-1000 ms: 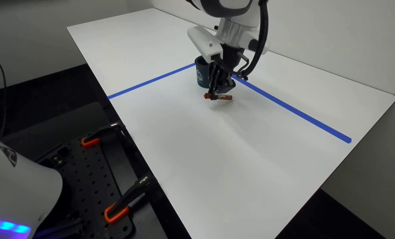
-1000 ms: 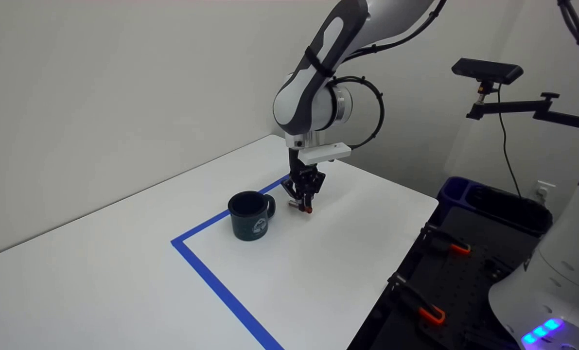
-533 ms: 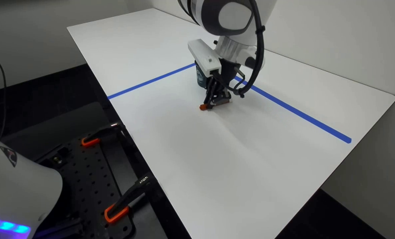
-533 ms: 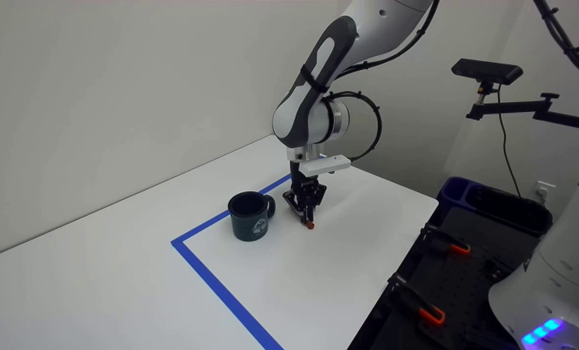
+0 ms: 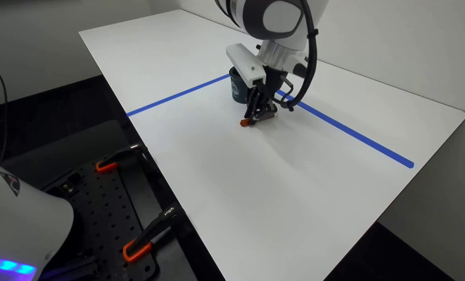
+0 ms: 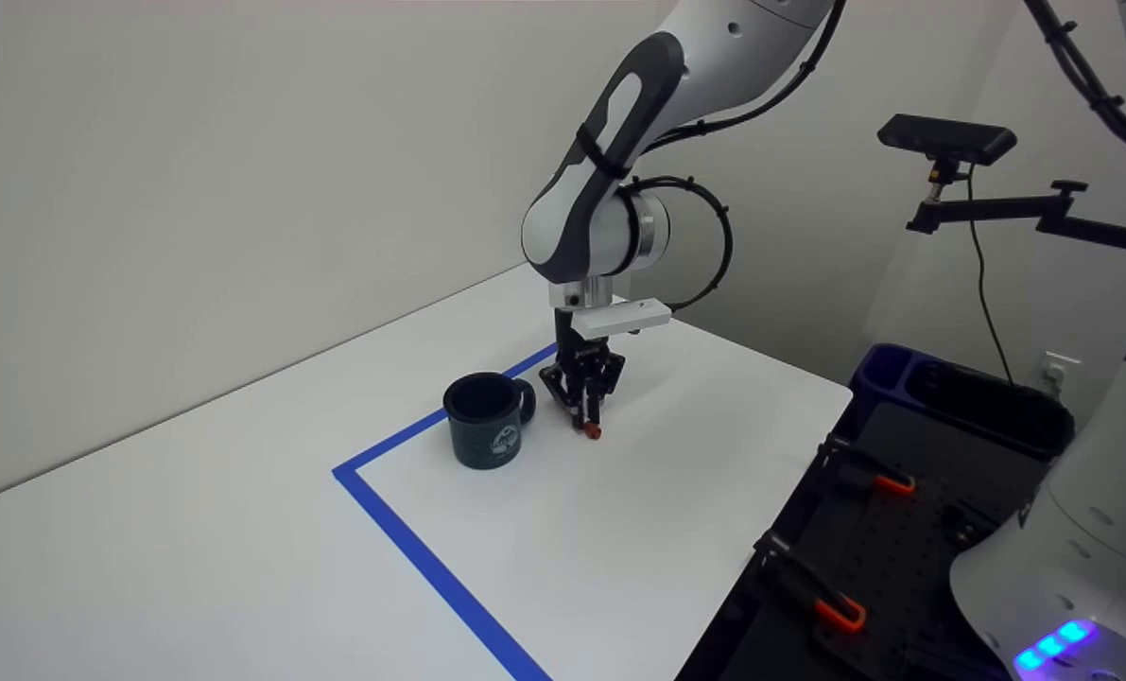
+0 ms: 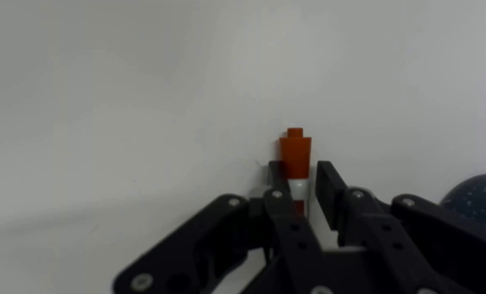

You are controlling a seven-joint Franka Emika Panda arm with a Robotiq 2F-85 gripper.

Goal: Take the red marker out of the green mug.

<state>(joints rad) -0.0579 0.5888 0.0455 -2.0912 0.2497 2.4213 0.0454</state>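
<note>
- I have my gripper (image 7: 300, 171) set narrow but not clamped: in the wrist view the space between its fingers (image 7: 326, 179) is slightly wider than the red marker (image 7: 296, 157).
- The marker, out of the mug, lies between those fingers, against or just beside one of them, I can't tell which; a strip of table shows between it and the finger nearer the mug. Its orange cap sticks out past my fingertips.
- A second ago I had the marker higher; now it is lower in both exterior views, down by the table (image 5: 216, 175). I can't tell whether it touches the surface.
- Since half a second ago, my gripper and the marker have shifted together a little toward the wall (image 6: 241, 189).
- The green mug (image 6: 485, 435) hasn't moved: it stands upright beside my gripper, near but apart, handle turned toward my tool.
- In an exterior view, the white box (image 5: 246, 64) above my fingers covered most of the mug's rim half a second ago; now more of that rim shows.
</note>
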